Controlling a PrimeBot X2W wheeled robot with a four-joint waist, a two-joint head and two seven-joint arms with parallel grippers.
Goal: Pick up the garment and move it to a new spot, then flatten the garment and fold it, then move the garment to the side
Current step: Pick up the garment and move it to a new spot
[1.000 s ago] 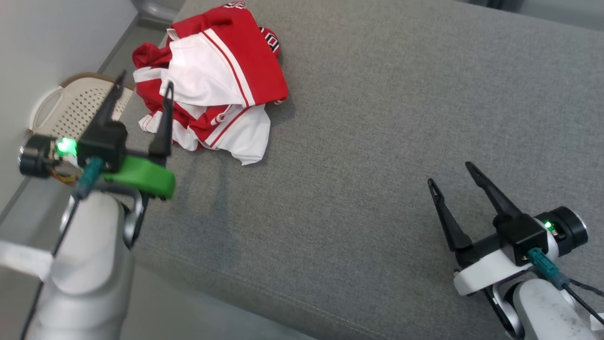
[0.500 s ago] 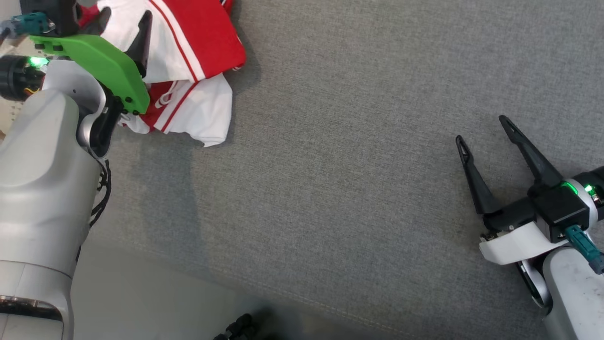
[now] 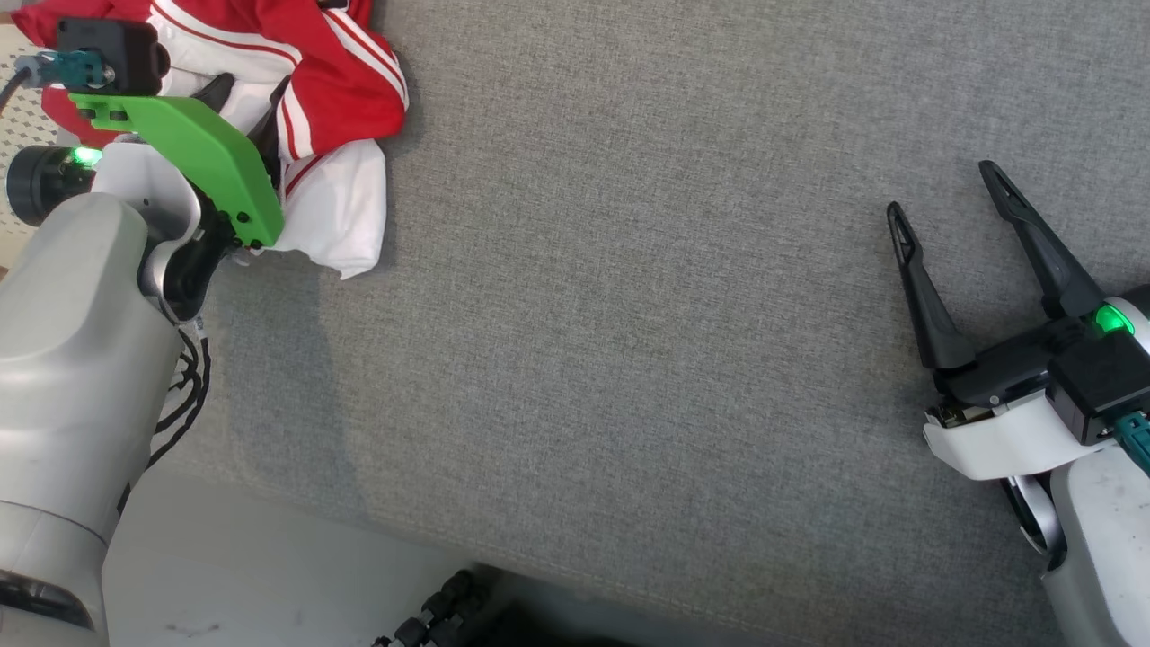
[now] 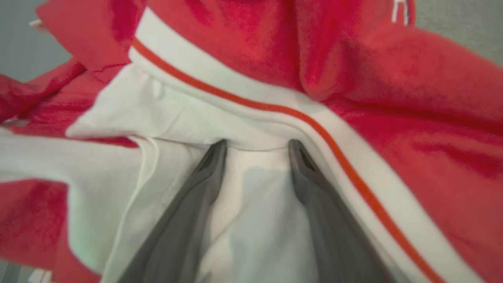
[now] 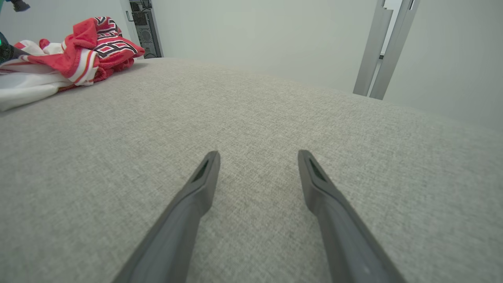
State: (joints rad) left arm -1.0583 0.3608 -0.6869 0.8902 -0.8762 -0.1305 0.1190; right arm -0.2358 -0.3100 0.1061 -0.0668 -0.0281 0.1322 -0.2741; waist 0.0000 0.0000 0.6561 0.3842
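Observation:
The garment [image 3: 337,81], a crumpled red and white jersey, lies at the far left of the grey cushion [image 3: 629,314]. My left gripper [image 3: 247,97] is pushed down into it from above. In the left wrist view its two fingers stand apart with a fold of white cloth [image 4: 255,188] between them, tips under a white and red striped edge, and the left gripper [image 4: 257,144] is closing on the cloth. My right gripper [image 3: 942,190] hovers open over bare cushion at the right, far from the garment [image 5: 70,59], and the right gripper [image 5: 257,155] has nothing between its fingers.
A white perforated basket [image 3: 16,135] sits past the cushion's left edge. Pale floor [image 3: 269,575] and a black cable chain [image 3: 431,611] lie below the cushion's front edge. A dark computer tower [image 5: 144,27] and a grey door frame [image 5: 387,47] stand behind.
The head camera has tilted, shifting the whole picture. My left gripper went from hovering before the garment to being sunk into it, fingers slightly narrower. The right gripper stays open.

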